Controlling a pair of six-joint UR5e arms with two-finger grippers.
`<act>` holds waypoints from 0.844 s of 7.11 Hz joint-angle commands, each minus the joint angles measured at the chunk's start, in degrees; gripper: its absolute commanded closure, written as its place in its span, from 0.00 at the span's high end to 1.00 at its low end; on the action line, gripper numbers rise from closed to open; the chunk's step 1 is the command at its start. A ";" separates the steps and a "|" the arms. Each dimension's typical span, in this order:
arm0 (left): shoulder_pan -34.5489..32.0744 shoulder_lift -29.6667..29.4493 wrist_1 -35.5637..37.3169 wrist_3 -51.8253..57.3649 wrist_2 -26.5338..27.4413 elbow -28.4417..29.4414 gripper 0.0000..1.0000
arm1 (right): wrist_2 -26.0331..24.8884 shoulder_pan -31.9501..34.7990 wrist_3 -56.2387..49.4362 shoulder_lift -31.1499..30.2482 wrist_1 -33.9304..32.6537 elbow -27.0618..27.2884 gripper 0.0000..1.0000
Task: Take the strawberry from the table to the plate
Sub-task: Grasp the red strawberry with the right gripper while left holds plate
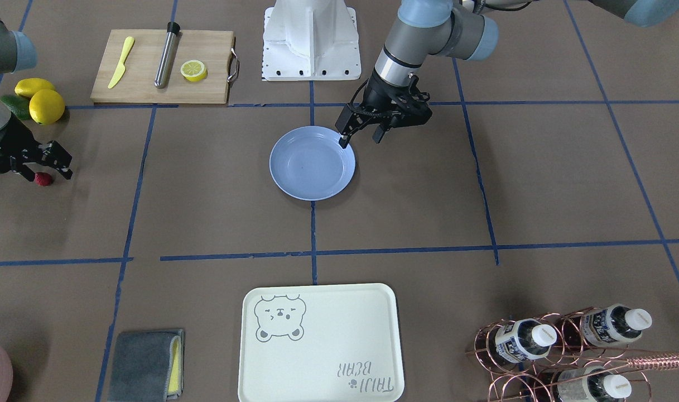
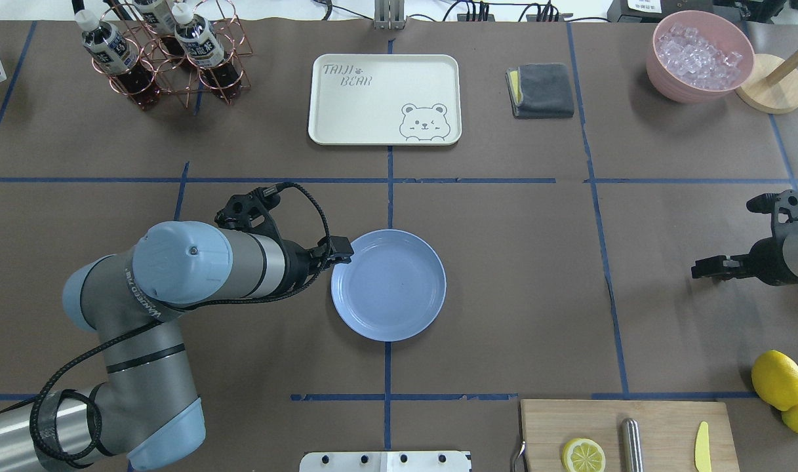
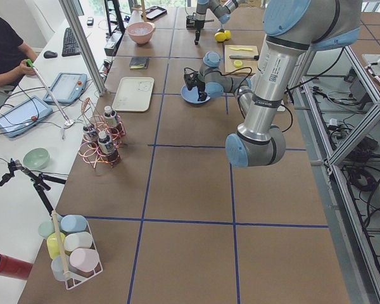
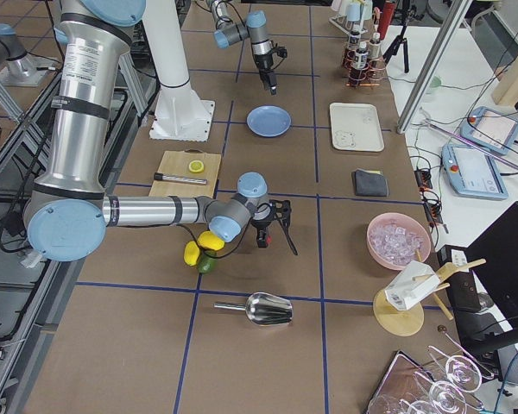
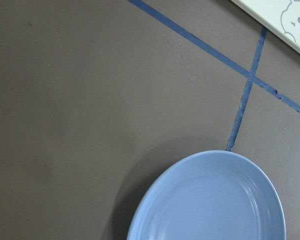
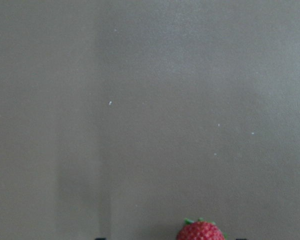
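The small red strawberry (image 1: 44, 179) lies on the brown-paper table (image 1: 216, 212) at its right end, close to the lemons. My right gripper (image 1: 46, 173) is low over it and open, one finger on each side of the berry. The right wrist view shows the strawberry (image 6: 200, 231) at its bottom edge. The overhead view hides the berry under the right gripper (image 2: 699, 270). The light-blue plate (image 1: 311, 163) sits empty at the table's centre. My left gripper (image 1: 361, 140) hangs open and empty just above the plate's rim (image 2: 338, 288).
Two lemons (image 1: 46, 106) and a green avocado (image 1: 14, 106) lie just on the near side of the strawberry. A cutting board (image 1: 144, 84) holds a yellow knife, a steel rod and a half lemon. The bear tray (image 1: 319, 346), a grey cloth (image 1: 141, 365) and a bottle rack (image 1: 562, 349) stand along the far side.
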 commanded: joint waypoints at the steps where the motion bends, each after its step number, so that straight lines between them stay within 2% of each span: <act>1: -0.04 -0.03 0.00 0.00 0.00 0.09 1.00 | 0.01 -0.06 -0.08 0.23 -0.07 -0.34 0.87; 6: 0.05 -0.03 0.00 0.00 0.00 0.09 1.00 | -0.34 1.78 -0.96 0.14 -0.77 -0.87 0.83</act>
